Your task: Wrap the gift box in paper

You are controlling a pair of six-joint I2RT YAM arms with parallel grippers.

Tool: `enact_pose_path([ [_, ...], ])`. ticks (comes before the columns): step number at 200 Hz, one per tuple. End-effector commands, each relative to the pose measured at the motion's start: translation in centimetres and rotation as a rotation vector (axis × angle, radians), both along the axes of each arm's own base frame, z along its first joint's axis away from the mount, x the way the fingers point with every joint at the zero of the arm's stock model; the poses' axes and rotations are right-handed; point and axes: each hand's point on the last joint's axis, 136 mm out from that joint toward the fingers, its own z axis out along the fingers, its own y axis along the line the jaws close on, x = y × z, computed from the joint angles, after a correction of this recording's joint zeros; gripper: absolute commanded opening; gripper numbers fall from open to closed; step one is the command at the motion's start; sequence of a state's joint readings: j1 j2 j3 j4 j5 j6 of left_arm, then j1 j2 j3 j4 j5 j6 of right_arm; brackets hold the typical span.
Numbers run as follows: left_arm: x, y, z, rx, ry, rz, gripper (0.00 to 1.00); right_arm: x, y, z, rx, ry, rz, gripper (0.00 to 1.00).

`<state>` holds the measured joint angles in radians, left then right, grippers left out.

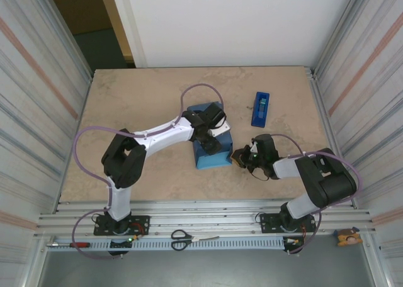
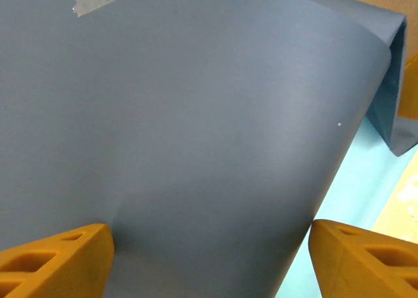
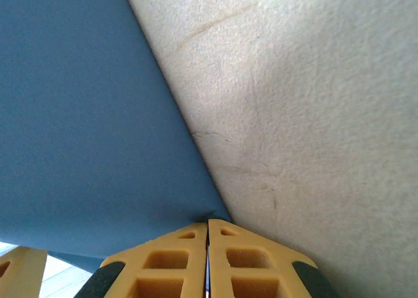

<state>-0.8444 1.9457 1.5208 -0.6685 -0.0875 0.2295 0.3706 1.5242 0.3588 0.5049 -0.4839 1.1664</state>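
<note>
Two risks | left gripper (image 2: 209, 246) wide, straddling the paper (image 2: 196, 128) flap folded over the gift box (image 2: 413, 82): unheld, flap can spring open | right gripper (image 3: 208, 246) closed, seemingly pinching paper edge beside box: if you pull hard, it tears or drags box.

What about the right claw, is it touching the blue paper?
Touching. In the right wrist view, the corner of the paper runs straight into the seam between the closed fingertips of the right gripper, with no gap.
</note>
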Motion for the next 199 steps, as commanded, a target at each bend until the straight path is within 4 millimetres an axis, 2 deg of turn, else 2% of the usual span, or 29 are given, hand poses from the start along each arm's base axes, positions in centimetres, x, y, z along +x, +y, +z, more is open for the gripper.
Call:
enact_pose_path([
  [1, -2.2, 1.5, -3.7, 0.127, 0.072, -0.039, 0.78, 1.2, 1.0, 1.3, 0.039, -0.047, 0.028, 0.09],
  [51, -3.2, 1.8, -5.0, 0.159, 0.102, -0.046, 0.74, 2.0, 1.7, 1.6, 0.062, -0.051, 0.005, 0.08],
  [142, -3.6, 2.0, -5.7, 0.182, 0.124, -0.050, 0.72, 3.6, 3.2, 1.7, 0.086, -0.085, -0.057, 0.07],
  [174, -3.8, 2.0, -5.9, 0.185, 0.136, -0.052, 0.70, 3.6, 3.0, 1.4, 0.067, -0.083, -0.087, 0.07],
  [199, -3.9, 2.0, -6.2, 0.189, 0.142, -0.049, 0.70, 3.3, 1.9, 1.1, 0.034, -0.073, -0.128, 0.07],
])
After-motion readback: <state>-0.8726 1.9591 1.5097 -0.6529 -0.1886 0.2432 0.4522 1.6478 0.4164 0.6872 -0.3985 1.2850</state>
